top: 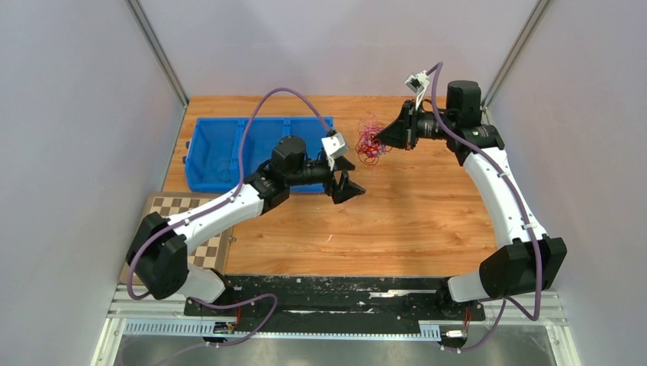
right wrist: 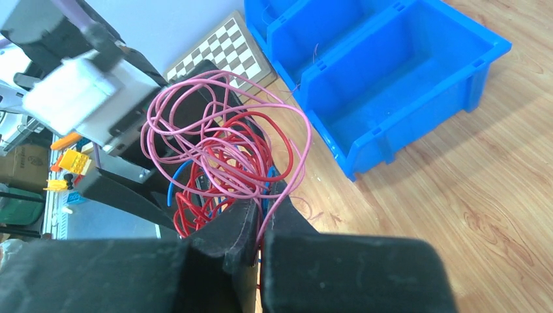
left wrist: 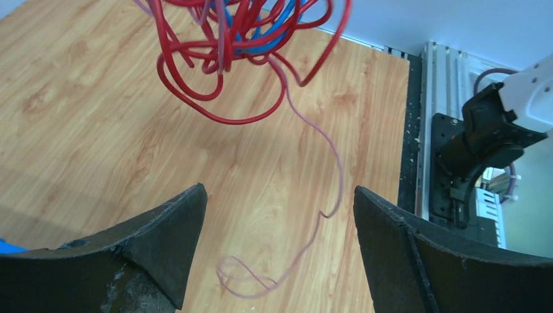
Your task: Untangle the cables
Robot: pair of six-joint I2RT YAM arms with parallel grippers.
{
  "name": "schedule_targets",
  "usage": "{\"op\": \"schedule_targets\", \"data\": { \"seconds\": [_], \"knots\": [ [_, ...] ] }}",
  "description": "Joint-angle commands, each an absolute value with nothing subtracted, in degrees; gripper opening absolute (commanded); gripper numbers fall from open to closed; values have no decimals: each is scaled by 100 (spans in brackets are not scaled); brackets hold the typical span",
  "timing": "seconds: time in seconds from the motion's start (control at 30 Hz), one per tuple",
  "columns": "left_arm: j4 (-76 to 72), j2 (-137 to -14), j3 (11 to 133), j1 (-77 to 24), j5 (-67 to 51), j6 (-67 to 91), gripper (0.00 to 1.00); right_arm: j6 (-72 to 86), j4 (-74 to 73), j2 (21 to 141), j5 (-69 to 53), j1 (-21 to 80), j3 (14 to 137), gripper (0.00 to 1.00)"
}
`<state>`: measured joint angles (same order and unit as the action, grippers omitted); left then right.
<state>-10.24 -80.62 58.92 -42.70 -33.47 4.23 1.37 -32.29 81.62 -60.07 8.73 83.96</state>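
The right gripper is pinched shut on the cables. It holds the bunch up in the air, just right of the bin. The bunch is a knot of red, pink and blue loops. The right arm comes up along the far side from the bin, bends at the elbow, and its wrist lies sideways, pointing back at the bin

The left gripper is wide open and holds nothing. It sits by the bin's near right corner, a bit below the cables and not touching them. The left arm stretches low across the front of the bin, with its wrist pointing away from the bin

One thin pink wire hangs from the bunch down to the table and ends in a small loop there

The table is light brown wood. The bin is blue with three parts inside. A checkerboard lies by the bin's near left corner. Plain pale walls stand behind the bin and on both sides of the table
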Motion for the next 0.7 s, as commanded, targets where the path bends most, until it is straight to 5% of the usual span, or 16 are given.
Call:
{"op": "schedule_targets", "data": {
  "seconds": [0.0,0.13,0.2,0.3,0.67],
  "knots": [
    [-1745,-8297,5871,-4425,-3021,752,87,494,-2784,7916,-5988,903,8308,0],
    [-2141,-8570,5883,-4541,-3115,833,71,623,-2629,7932,-5969,897,8182,0],
    [-2245,-8578,5923,-4607,-3187,826,54,652,-2612,7953,-5941,893,8157,0],
    [-2253,-8398,5934,-4645,-3401,755,6,624,-2614,7990,-5818,817,8112,0],
    [-400,-6673,6429,-4649,-4412,-315,0,177,-2627,8853,-5328,-175,7969,4]
  ]
}}
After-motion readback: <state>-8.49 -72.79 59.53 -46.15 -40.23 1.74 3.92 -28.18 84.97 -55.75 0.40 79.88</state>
